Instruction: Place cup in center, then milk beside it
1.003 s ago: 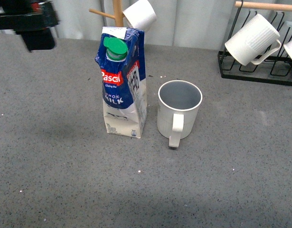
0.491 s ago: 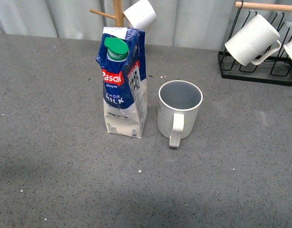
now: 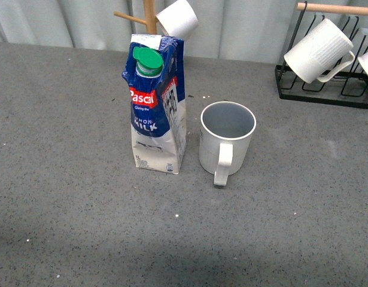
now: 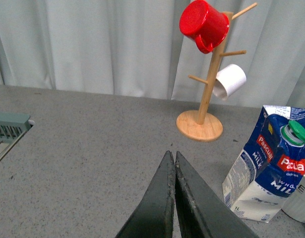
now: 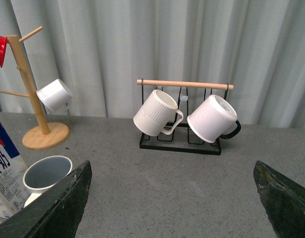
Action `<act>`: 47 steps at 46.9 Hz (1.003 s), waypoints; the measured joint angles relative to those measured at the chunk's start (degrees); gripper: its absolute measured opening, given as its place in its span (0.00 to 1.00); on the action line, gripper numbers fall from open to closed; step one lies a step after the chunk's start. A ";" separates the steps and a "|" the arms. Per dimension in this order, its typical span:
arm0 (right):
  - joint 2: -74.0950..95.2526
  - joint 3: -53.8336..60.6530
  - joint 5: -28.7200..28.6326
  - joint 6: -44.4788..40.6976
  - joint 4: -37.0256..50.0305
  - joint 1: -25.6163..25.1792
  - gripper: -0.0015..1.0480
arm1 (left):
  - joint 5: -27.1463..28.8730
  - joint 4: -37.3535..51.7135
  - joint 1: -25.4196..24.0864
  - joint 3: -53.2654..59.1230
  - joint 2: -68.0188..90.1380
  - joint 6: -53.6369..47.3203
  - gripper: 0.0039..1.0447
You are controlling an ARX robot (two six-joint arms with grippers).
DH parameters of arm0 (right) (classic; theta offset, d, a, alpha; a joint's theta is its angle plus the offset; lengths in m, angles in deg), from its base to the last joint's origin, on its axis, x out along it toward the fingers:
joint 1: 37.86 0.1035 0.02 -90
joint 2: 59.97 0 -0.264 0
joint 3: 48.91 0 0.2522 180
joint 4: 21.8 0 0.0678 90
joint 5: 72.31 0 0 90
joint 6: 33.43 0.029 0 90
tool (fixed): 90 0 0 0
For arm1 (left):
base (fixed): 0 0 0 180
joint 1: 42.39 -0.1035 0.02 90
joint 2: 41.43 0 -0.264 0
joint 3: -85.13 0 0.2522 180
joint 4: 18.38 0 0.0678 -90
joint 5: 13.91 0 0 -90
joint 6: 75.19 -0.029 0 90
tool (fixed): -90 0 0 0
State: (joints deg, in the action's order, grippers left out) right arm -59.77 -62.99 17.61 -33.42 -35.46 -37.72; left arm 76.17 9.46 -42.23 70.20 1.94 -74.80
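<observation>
The milk (image 3: 155, 107), a blue-and-white carton with a green cap and red "Pascual" logo, stands upright on the grey table. The cup (image 3: 225, 140), cream-white with a grey-blue inside, stands upright close to its right, not touching, handle towards me. Its lettering does not show. Neither gripper shows in the front view. My left gripper (image 4: 172, 154) is shut and empty, above the table and away from the milk (image 4: 269, 168). My right gripper (image 5: 172, 166) is open and empty, with the cup (image 5: 45, 174) and the milk (image 5: 6, 173) off to one side.
A wooden mug tree (image 4: 207, 74) with a red mug (image 4: 203, 24) and a plain white cup (image 3: 178, 18) stands behind the milk. A black wire rack (image 5: 182, 144) with white ribbed mugs (image 3: 318, 51) stands at the back right. A grey-green object (image 4: 8, 126) lies beside the left arm.
A dark, blurred arm at the front view's top left one second ago has gone from view. The milk and cup have not moved.
</observation>
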 joint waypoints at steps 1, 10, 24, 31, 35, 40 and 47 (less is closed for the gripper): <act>0.00 0.00 -0.02 0.00 0.00 0.00 0.91 | 0.00 -0.72 0.00 0.00 -0.83 0.00 0.04; 0.00 0.00 0.00 0.00 0.00 0.00 0.91 | 0.02 -6.75 -0.02 0.02 -7.80 0.00 0.04; 0.00 0.00 0.00 0.00 0.00 0.00 0.91 | 0.02 -18.32 -0.02 0.07 -20.24 0.00 0.04; 0.00 0.00 0.00 -0.02 0.00 0.00 0.91 | 0.02 -22.71 -0.02 0.07 -24.68 0.00 0.04; 0.00 0.00 0.00 0.00 0.00 0.00 0.91 | 0.02 -24.81 -0.02 0.07 -26.77 0.00 0.04; 0.00 0.00 0.00 0.00 0.00 0.00 0.91 | 0.00 -27.15 -0.02 0.07 -29.14 0.00 0.04; 0.00 0.00 0.00 0.00 0.00 0.00 0.91 | 0.02 -29.81 -0.02 0.07 -31.80 0.00 0.04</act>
State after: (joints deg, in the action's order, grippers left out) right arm -59.77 -62.99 17.61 -33.42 -35.46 -37.72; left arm 76.19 -20.35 -42.25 70.26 -29.86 -74.80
